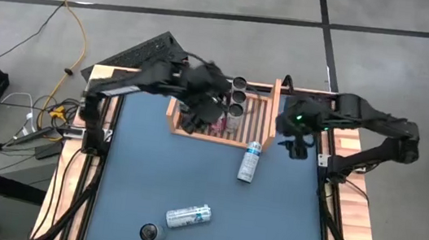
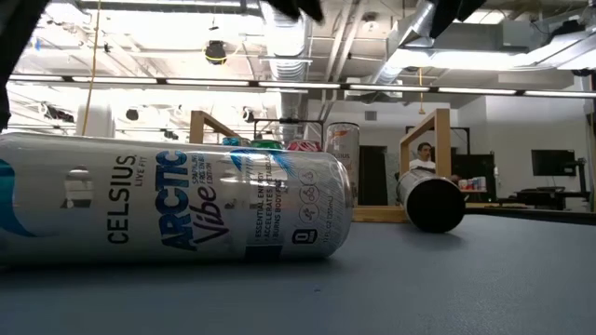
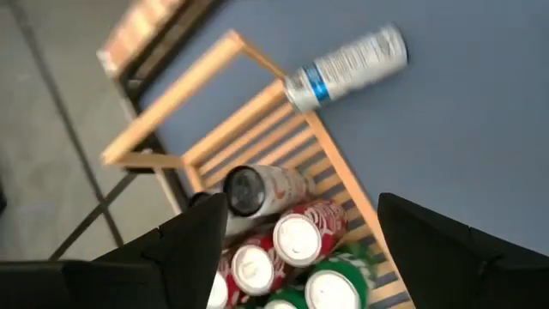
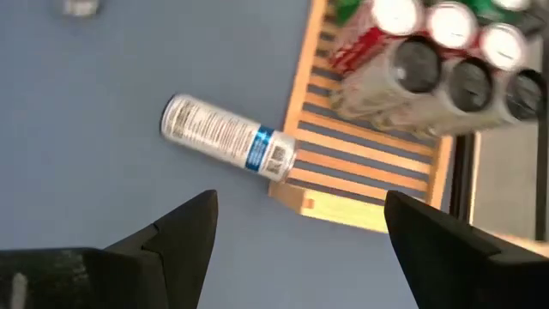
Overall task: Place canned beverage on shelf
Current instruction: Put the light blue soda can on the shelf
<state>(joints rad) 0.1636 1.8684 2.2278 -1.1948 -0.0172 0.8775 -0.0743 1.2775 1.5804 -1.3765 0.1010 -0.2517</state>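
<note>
Wooden shelf (image 1: 257, 119) already holds cans; I judge the next pick is the can (image 1: 249, 161) lying against its front edge. My right gripper (image 1: 297, 145) hovers beside it, fingers spread and empty; left gripper (image 1: 198, 120), also spread, hangs over the shelf. I must descend and straddle it.

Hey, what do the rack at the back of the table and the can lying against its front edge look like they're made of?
The shelf looks like pale unfinished wood: light brown, matte, with separate slats and solid side boards. The can lying against its front edge looks like thin metal, probably aluminium: a silvery, slightly glossy body with a blue band and printed text. Whether that print is a wrap or direct printing is unclear.
</note>
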